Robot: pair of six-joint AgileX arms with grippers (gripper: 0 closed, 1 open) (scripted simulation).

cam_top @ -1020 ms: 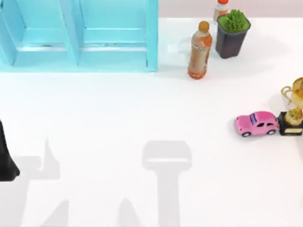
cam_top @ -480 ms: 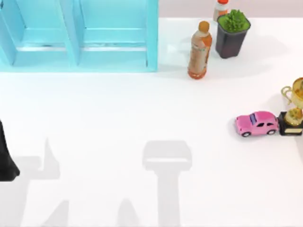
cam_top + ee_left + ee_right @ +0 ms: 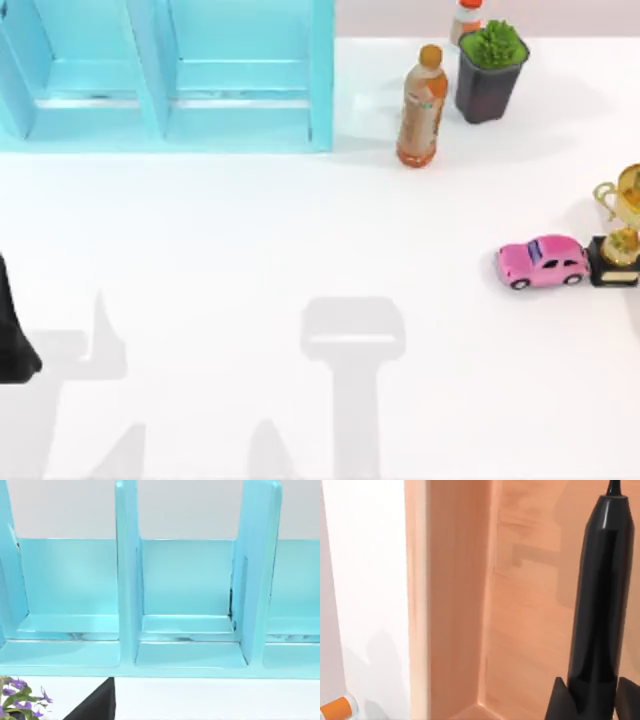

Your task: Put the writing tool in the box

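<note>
From above, the white table (image 3: 250, 240) carries a blue divided shelf (image 3: 165, 75) at the far left, an orange bottle (image 3: 421, 105) standing upright beside a dark pot with a green plant (image 3: 490, 70), and a pink toy car (image 3: 543, 262) next to a gold trophy (image 3: 620, 235) at the right edge; a black part of the left arm (image 3: 12, 330) sits at the left edge. The left wrist view faces the blue shelf's open compartments, which look bare inside, with purple flowers (image 3: 17, 700) in a corner. In the right wrist view, the right gripper (image 3: 592, 700) is clenched on the black pen (image 3: 600, 600), dark fingers (image 3: 562, 700) flanking its barrel; the pen's long axis runs straight away from the wrist, its tapered tip pointing into the wooden box (image 3: 455, 605), apparently above the box floor.
</note>
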